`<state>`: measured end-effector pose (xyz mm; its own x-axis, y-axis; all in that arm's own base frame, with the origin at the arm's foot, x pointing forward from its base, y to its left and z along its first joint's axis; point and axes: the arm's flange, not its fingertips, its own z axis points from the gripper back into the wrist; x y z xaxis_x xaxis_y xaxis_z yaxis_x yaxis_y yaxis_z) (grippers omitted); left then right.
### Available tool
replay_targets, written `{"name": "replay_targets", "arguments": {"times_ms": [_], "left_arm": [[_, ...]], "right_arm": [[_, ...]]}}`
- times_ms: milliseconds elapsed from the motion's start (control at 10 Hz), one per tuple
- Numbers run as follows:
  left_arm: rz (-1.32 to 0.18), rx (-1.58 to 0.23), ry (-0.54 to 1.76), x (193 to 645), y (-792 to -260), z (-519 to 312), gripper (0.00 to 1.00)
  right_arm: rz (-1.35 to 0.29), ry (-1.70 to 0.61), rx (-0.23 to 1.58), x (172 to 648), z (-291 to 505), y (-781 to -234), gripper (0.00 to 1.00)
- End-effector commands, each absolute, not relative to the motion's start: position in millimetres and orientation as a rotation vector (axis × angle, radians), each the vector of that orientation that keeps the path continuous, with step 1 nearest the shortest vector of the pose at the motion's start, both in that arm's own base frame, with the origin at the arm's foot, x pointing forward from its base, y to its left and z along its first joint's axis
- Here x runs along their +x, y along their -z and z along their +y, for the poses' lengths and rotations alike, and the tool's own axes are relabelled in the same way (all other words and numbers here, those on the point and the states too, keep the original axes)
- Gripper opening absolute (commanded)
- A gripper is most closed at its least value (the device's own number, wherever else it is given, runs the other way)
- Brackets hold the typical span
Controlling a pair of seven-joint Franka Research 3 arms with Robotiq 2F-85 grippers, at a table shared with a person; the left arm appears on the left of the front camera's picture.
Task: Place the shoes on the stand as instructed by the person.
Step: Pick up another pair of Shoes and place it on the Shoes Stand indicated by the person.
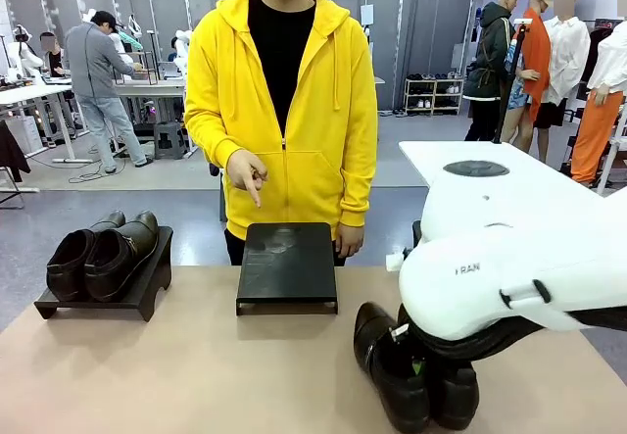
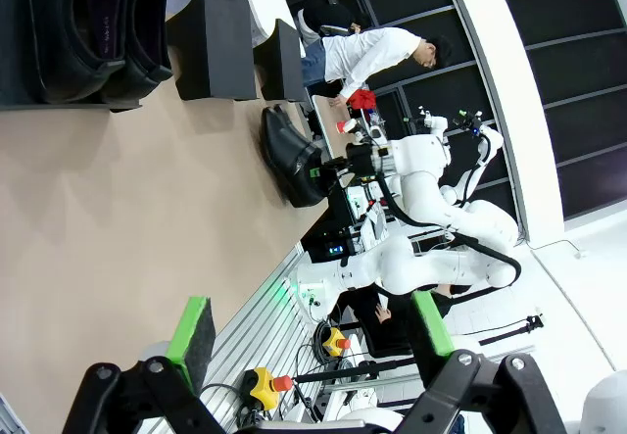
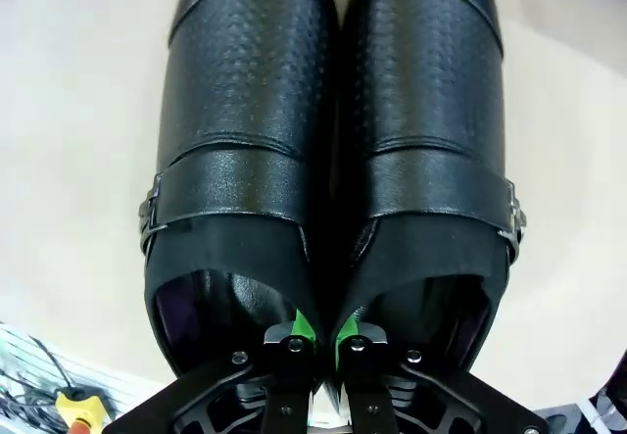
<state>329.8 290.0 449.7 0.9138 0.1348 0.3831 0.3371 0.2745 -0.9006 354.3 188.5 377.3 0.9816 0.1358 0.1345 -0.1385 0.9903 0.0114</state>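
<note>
A black pair of shoes [image 3: 333, 111] with buckle straps lies on the table at the front right [image 1: 407, 380]. My right gripper [image 3: 318, 334] reaches into it from the heel end. Its fingers are shut on the two inner walls, which are pressed together. In the front view the white arm hides most of that gripper [image 1: 416, 361]. A second dark pair [image 1: 103, 253] rests on the left stand [image 1: 147, 292]. The person's hand [image 1: 247, 174] points down at the bare black middle stand [image 1: 286, 258]. My left gripper [image 2: 312, 326] hangs open above the table with nothing between its pads.
The tan table [image 1: 196, 365] has free room between the stands and its front edge. The left wrist view shows the held pair [image 2: 289, 155] beyond the middle stand [image 2: 211, 42]. Other people and benches are far behind.
</note>
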Motion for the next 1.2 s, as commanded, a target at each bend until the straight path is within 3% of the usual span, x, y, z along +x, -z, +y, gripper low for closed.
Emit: {"name": "replay_targets", "arguments": {"times_ms": [0,600,1100], "left_arm": [[-0.428,-1.287,0.148,325,-450,286,1.00],[-0.428,-1.287,0.148,325,-450,286,1.00],[-0.428,-1.287,0.148,325,-450,286,1.00]], "right_arm": [[-0.225,-0.103,0.027,342,189,-435,0.00],[-0.395,-0.208,0.124,389,237,-563,0.00],[-0.495,-0.256,0.157,428,315,-567,0.00]]}}
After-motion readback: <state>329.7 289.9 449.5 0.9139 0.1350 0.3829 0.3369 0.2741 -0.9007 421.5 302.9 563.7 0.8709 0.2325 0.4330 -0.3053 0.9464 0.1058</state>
